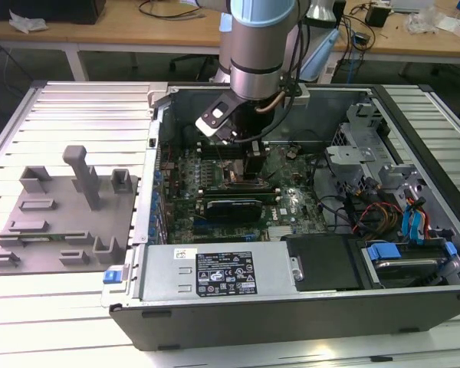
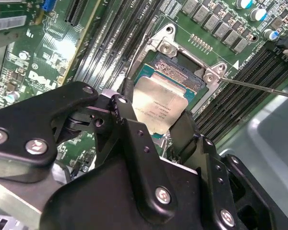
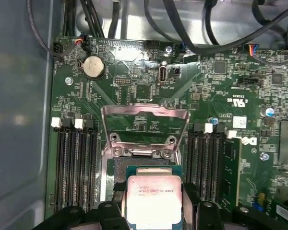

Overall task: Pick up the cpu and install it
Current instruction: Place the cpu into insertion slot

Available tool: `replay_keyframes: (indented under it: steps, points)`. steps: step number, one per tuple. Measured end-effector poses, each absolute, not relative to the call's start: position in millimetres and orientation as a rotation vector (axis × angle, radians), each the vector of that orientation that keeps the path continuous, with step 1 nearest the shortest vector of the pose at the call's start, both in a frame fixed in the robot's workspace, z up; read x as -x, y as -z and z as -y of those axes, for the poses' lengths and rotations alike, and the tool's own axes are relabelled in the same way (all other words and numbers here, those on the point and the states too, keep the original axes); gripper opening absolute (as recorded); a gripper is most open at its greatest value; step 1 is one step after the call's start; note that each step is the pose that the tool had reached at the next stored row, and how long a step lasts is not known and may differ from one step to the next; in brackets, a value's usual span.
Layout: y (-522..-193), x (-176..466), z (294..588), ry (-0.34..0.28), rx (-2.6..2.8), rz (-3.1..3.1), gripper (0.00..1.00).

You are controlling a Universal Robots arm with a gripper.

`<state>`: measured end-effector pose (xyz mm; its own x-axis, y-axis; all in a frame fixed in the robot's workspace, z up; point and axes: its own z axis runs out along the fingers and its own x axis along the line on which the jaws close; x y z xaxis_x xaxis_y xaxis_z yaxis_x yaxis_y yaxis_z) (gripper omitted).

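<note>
The cpu (image 3: 154, 199) is a small square chip with a pale silver top (image 2: 159, 106). It sits level between the black fingers of my gripper (image 3: 153, 191), which is shut on it. It hangs right over the dark metal-framed socket (image 2: 182, 67) on the green motherboard (image 3: 149, 91). The socket's load plate (image 3: 145, 120) is hinged up and open. In the exterior view my gripper (image 1: 253, 178) reaches down into the open computer case (image 1: 307, 307) at the board's middle. Whether the chip touches the socket I cannot tell.
Rows of black memory slots (image 3: 74, 163) flank the socket on both sides. A thin metal lever (image 2: 259, 86) lies next to the socket. A grey plastic plate with upright pegs (image 1: 61, 215) lies at the exterior view's left. The power supply (image 1: 222, 272) and cables (image 1: 383, 215) crowd the case.
</note>
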<state>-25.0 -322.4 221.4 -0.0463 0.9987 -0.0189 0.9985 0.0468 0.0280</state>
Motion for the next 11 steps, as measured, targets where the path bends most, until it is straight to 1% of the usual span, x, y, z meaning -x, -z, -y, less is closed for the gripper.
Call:
replay_keyframes:
  steps: [11]
  points:
    - [-210.0,26.5,320.3,-0.015,-2.147,-2.252,0.55]
